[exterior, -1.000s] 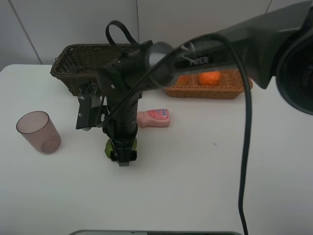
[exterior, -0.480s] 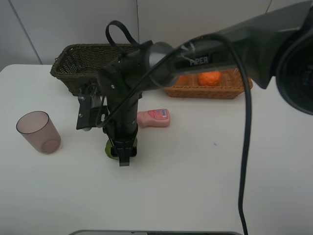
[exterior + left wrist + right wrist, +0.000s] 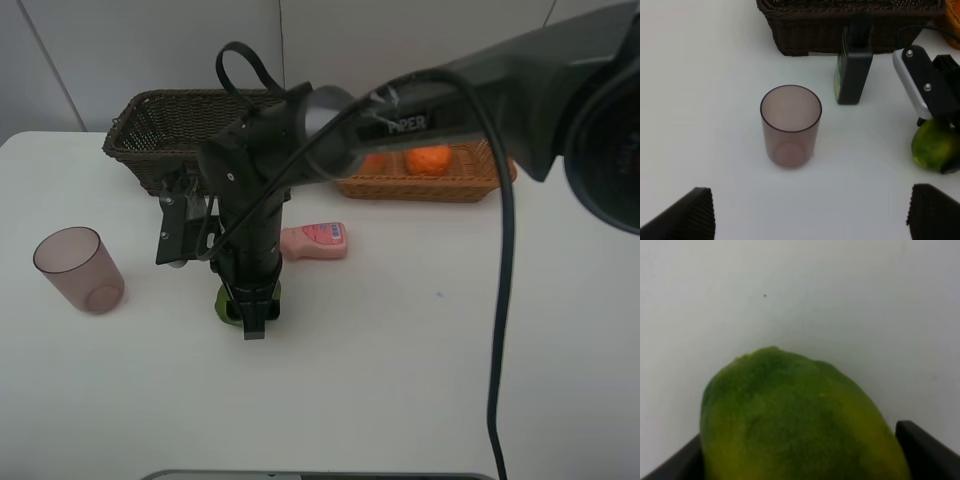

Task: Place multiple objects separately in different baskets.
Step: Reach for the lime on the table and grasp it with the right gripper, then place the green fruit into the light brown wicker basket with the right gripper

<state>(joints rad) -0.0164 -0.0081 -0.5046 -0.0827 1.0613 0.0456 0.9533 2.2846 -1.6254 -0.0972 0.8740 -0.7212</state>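
Note:
My right gripper (image 3: 250,308) reaches across to the left half of the table and points down, shut on the green oval fruit (image 3: 226,300) (image 3: 800,415), which rests on the table. In the left wrist view the fruit (image 3: 932,145) lies beside the right arm. My left gripper (image 3: 810,215) hovers open, with the purple-brown cup (image 3: 790,125) (image 3: 80,270) ahead of it. The pink bottle (image 3: 315,241) lies on its side just right of the arm. A dark green bottle (image 3: 852,70) stands before the dark brown basket (image 3: 150,125). An orange (image 3: 430,160) and a second, partly hidden fruit (image 3: 375,162) sit in the light basket (image 3: 440,188).
The right arm and its cable (image 3: 495,300) cross above the light basket and the middle of the table. The dark basket (image 3: 805,35) stands at the back left, close behind the arm. Bare white tabletop (image 3: 420,370) fills the front and right.
The right gripper's jaws have closed in on the green fruit. The arm, the cup, the pink bottle and the baskets have not moved.

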